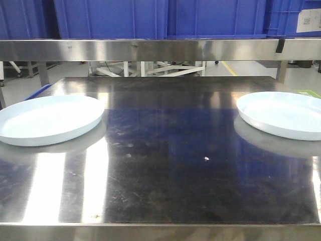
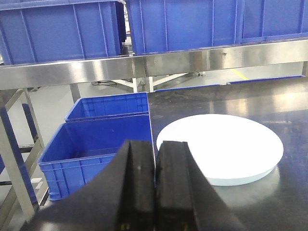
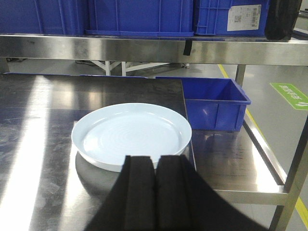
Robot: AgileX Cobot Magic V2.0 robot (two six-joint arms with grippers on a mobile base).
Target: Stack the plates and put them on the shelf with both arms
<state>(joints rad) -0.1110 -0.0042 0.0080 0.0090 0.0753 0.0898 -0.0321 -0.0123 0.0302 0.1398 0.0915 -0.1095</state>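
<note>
- The left fingers (image 2: 139, 183) are closed, pad against pad, and hold nothing. They hang over the near left corner of the table (image 1: 165, 165).
- The right fingers (image 3: 139, 192) are closed in the same way and are also empty, low over the near right part of the table.
- Just beyond the left fingers lies the left plate (image 2: 221, 147), flat on the table and close to its left edge.
- Just beyond the right fingers lies the right plate (image 3: 132, 134), flat on the table, with its rim almost at the right edge.
- The two plates are well apart, with the bare middle of the table between them, so no stacking is done yet.
- I judge the plates to be light and stiff, with a smooth surface that can slip between the pads. They look like plastic, so probably they are not very fragile.
- The only place to take hold is the low upturned rim: one finger inside, one outside, on the side nearest to the arm. For this the fingers must open first.
- Because the rim is so shallow, the grip will be small, and a tilted plate may slide out.
- Above the far edge of the table runs the steel rail of the shelf (image 1: 150, 50), with blue crates (image 1: 165, 17) standing on it. More blue crates (image 2: 96, 144) stand lower, beside the left edge.
</note>
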